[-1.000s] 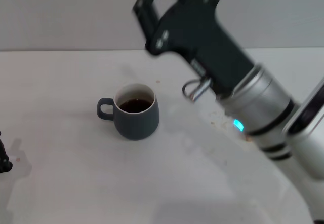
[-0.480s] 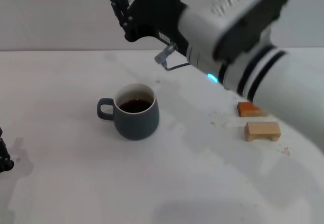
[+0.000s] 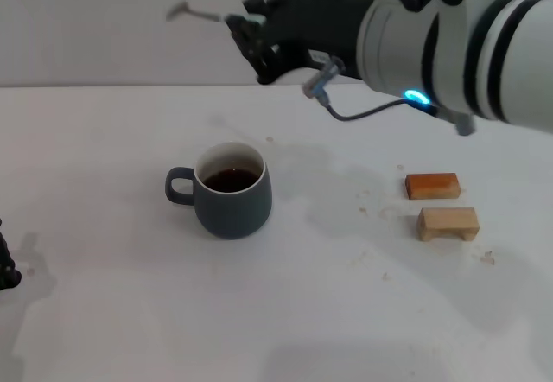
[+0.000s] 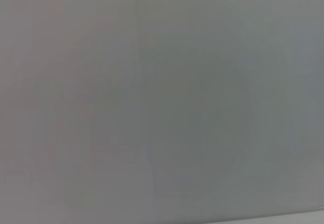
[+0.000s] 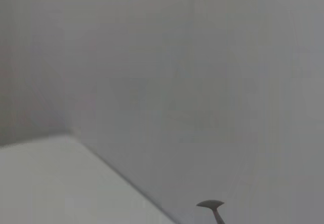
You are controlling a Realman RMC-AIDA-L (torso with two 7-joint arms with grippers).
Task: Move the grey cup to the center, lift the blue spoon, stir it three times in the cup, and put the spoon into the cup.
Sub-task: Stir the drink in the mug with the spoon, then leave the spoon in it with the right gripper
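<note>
Judging from the head view, the grey cup [image 3: 231, 192] sits centred and the blue spoon [image 3: 197, 13] is held clamped aloft by the right gripper [image 3: 251, 36] at the cup's twelve o'clock; stirring remains. In the right wrist view, only the spoon's bowl is seen.

Looks like a lab or test bench, not a home: bare white surface [image 3: 130, 313] against a plain grey wall [image 3: 86, 19], no furniture or decor. Only staged props: grey cup [image 3: 232, 200] and two wooden blocks [image 3: 441, 205] on the right.
</note>
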